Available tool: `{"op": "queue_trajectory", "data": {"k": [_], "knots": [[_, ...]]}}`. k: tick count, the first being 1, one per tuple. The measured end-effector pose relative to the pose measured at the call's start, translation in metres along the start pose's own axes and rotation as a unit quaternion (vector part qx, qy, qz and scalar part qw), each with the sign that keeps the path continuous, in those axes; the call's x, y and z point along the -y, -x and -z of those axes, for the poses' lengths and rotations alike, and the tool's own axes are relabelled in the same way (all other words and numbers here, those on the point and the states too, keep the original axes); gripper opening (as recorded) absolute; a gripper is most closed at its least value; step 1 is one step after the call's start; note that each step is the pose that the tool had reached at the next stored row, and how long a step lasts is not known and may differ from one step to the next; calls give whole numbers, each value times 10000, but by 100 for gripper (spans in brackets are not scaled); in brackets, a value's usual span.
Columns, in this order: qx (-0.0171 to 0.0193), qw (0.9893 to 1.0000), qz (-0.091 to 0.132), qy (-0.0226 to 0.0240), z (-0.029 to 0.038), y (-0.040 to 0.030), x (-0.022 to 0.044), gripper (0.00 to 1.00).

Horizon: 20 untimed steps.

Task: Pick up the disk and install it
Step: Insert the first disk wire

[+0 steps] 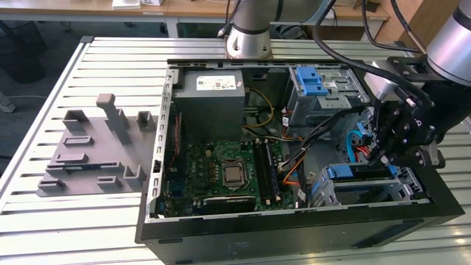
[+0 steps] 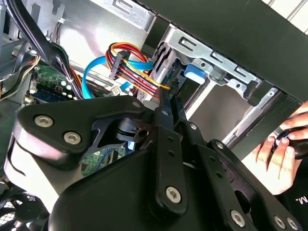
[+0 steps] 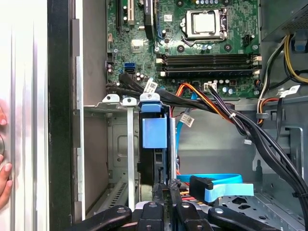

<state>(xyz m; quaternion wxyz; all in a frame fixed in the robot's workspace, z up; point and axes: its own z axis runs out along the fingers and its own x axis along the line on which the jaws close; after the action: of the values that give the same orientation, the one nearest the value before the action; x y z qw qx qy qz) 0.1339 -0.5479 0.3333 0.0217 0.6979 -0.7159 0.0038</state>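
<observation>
I am reaching with my claw (image 1: 384,159) into the open computer case (image 1: 294,232), at the drive cage (image 1: 368,185) on the exterior view's right. In the first wrist view my two fingers (image 3: 157,190) are standing very close together, almost shut, and they are pinching the thin edge of the disk (image 3: 155,166). The disk is standing on its edge inside a slot of the cage, with its blue rail tab (image 3: 154,132) facing the motherboard (image 3: 192,43). So I am grasping the disk, and it is sitting mostly inside the cage.

Much is hidden from me. In the second wrist view the black body of my claw is covering the lower half, but I am still seeing the blue tab (image 2: 195,72) and the metal cage beyond it. The label of the disk is not visible to me. How deep the disk is sitting I cannot tell. A bundle of coloured cables (image 2: 130,67) is passing beside my fingers. A person's hand (image 2: 284,149) is resting outside the case wall, partly cut off.
</observation>
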Motion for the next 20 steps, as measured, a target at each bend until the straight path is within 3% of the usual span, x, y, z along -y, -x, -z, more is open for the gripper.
{"op": "queue_trajectory", "data": {"k": [20], "knots": [[1, 10000, -11, 0, -10, -8, 12, 16]]}}
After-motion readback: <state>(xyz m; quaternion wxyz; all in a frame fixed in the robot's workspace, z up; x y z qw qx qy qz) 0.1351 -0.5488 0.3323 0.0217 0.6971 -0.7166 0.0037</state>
